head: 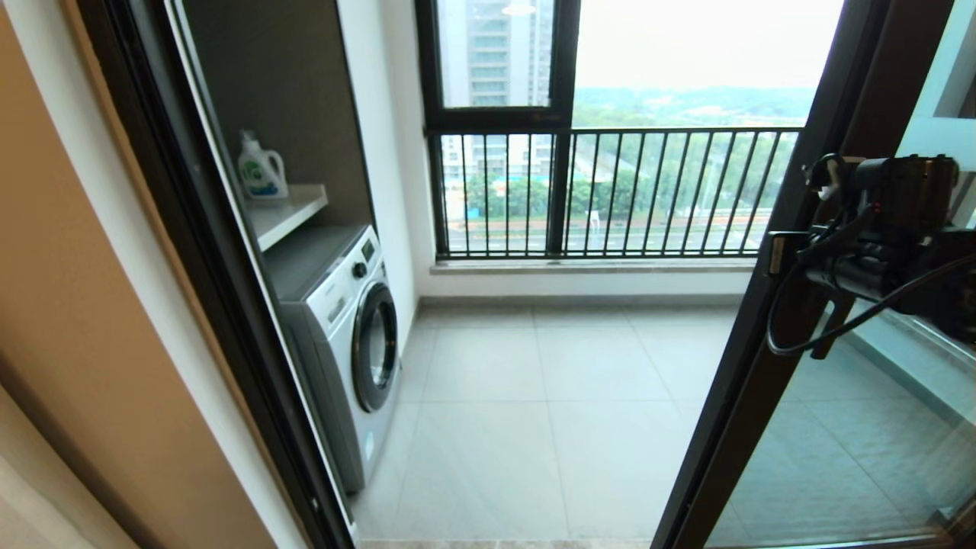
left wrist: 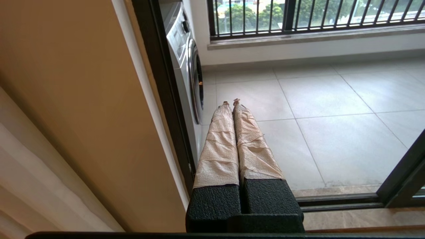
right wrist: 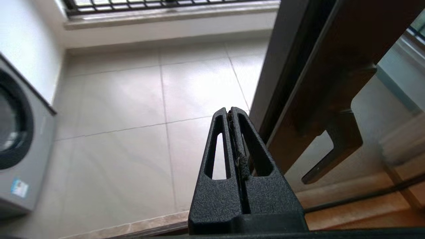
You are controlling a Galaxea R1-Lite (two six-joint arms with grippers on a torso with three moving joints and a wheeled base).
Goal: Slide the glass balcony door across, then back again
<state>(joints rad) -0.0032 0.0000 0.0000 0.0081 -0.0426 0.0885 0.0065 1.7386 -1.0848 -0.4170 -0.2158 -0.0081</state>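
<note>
Glass balcony door (head: 770, 335) stands at the right of the opening, doorway clear to the tiled floor (head: 549, 412). Right gripper (right wrist: 231, 111) beside the door's frame edge, near its handle (right wrist: 332, 146); fingers clenched, grasping nothing. Left gripper (left wrist: 231, 102) low by the left jamb, fingers clenched, empty. Cabinet niche (head: 282, 99): detergent bottle (head: 261, 169) on the shelf (head: 293, 210), washing machine (head: 347, 343) below.

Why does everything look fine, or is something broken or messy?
Nothing stands out. The glass balcony door stands slid to the right, undamaged; the washing machine and detergent bottle sit upright, and the floor is dry.
</note>
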